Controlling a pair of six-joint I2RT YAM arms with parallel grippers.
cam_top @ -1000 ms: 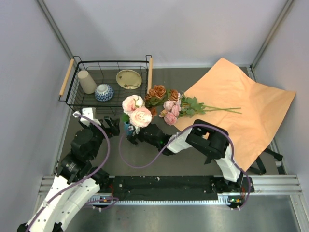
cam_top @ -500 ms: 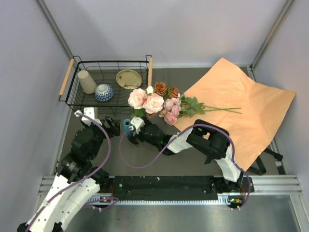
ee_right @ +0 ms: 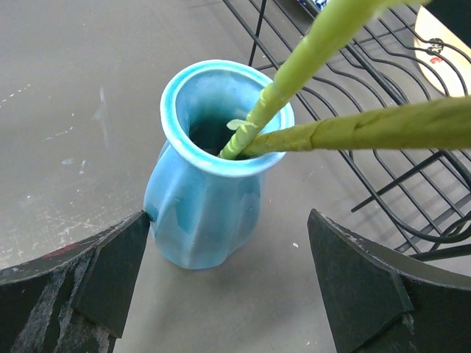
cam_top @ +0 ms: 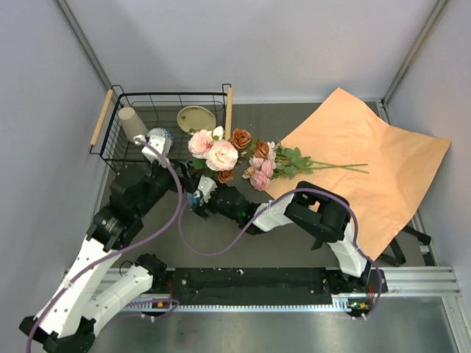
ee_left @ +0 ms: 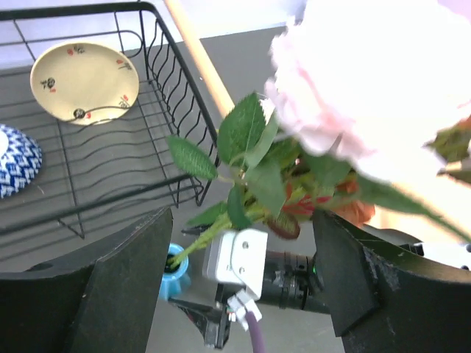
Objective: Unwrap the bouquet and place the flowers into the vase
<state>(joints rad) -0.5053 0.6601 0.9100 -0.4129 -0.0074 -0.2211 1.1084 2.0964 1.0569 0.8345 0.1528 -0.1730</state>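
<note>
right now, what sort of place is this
Probably a robot lab test cell: plain panel walls box in a dark table, both arms mount on a metal rail, and a wire basket of crockery looks staged.

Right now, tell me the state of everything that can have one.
Teal-blue ribbed ceramic vase: upright, two green stems inside.
Large pink peonies and rust-orange flowers: stems in vase, leaning.
Small pink flowers: lying loose, stems on paper.
Orange-tan paper sheet: spread flat.
Left gripper: open.
Right gripper: open, straddling vase.
</note>
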